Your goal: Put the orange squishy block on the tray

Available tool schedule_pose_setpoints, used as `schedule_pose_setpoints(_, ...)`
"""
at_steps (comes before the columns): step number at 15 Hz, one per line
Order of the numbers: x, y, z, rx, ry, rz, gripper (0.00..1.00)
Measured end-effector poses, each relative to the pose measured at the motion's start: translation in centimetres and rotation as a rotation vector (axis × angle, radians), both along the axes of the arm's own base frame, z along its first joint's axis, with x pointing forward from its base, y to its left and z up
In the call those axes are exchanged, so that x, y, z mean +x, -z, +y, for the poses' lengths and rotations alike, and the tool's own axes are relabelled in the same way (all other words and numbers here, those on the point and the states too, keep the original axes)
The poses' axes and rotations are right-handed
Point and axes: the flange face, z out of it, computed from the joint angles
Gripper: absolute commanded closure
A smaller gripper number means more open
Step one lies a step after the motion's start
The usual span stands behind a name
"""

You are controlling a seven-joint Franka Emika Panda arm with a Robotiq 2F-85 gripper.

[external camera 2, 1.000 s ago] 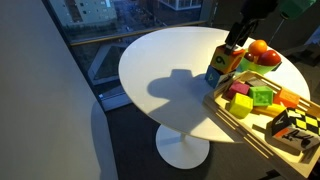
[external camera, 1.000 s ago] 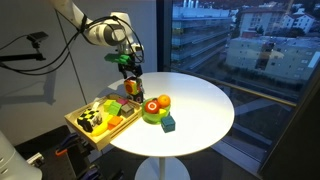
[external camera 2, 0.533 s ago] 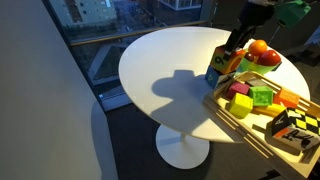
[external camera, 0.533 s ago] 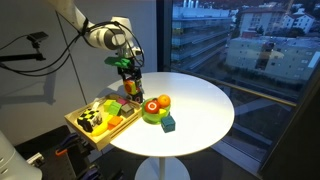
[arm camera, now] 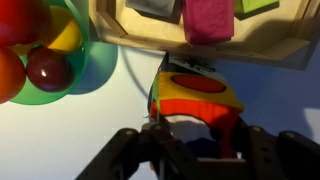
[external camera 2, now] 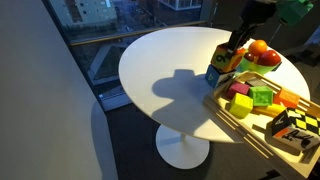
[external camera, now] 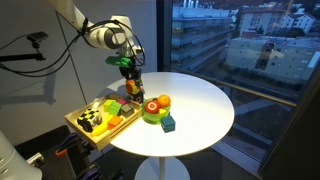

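Just beside the tray, above the white table, my gripper is closing on the orange block, which is outside the wooden rim. The grasp is not yet done; carrying the block over that rim and letting go inside remains.

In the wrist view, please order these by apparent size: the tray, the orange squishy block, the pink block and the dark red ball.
1. tray, although the frame cuts it off.
2. orange squishy block, enlarged by nearness to the camera.
3. pink block and dark red ball: alike; the pink one is cropped, so unranked.
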Motion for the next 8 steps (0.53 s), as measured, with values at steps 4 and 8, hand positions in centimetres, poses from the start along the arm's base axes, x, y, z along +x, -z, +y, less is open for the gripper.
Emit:
schedule_pose_setpoints(4, -0.5, -1.5, 0.1, -0.002, 0.008, -0.013, 0.78)
schedule_pose_setpoints(8, -2.5, -2.7, 0.1, -0.016, 0.014, 0.019, 0.78)
